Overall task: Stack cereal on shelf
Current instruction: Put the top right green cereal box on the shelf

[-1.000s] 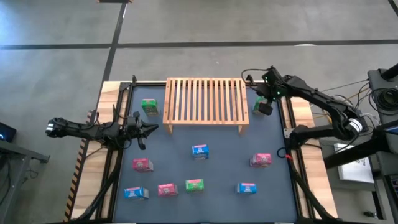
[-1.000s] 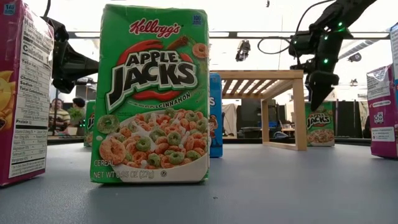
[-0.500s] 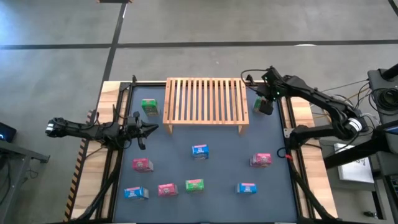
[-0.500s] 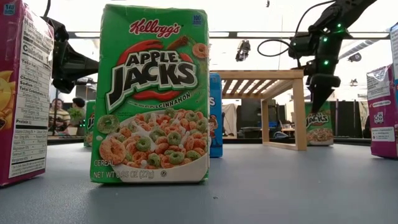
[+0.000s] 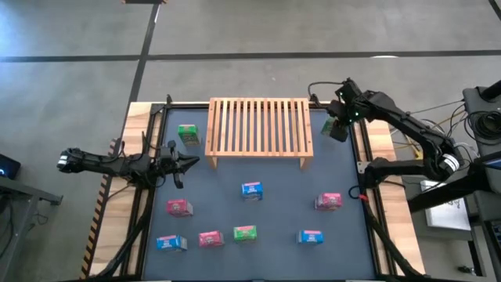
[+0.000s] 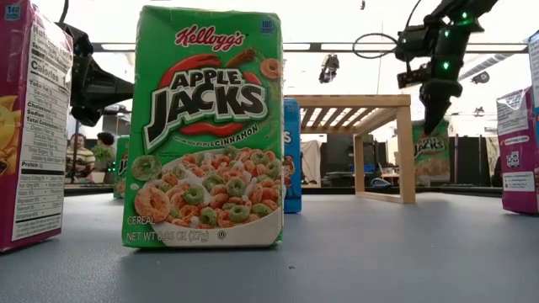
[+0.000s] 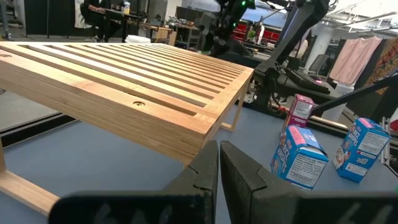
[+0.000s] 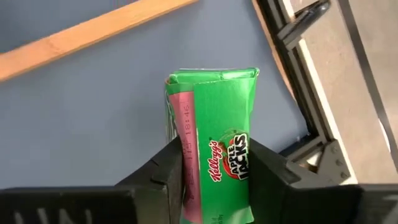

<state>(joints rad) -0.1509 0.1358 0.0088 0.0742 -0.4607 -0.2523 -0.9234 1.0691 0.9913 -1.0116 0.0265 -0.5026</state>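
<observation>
Green cereal box (image 8: 217,137) sits clamped between the right gripper (image 8: 214,171) fingers, lifted beside the shelf (image 5: 258,129)

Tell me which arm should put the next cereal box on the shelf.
The right. Its gripper has its jaws shut on a green box, lifted beside the right end of the shelf. The left gripper holds nothing and waits, jaws shut, at the table's left edge.

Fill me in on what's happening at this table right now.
The right gripper is shut on a green cereal box, holding it off the table beside the right end of the wooden shelf. The shelf top is bare. The left gripper waits shut at the table's left side. Eight other boxes stand on the table.
</observation>
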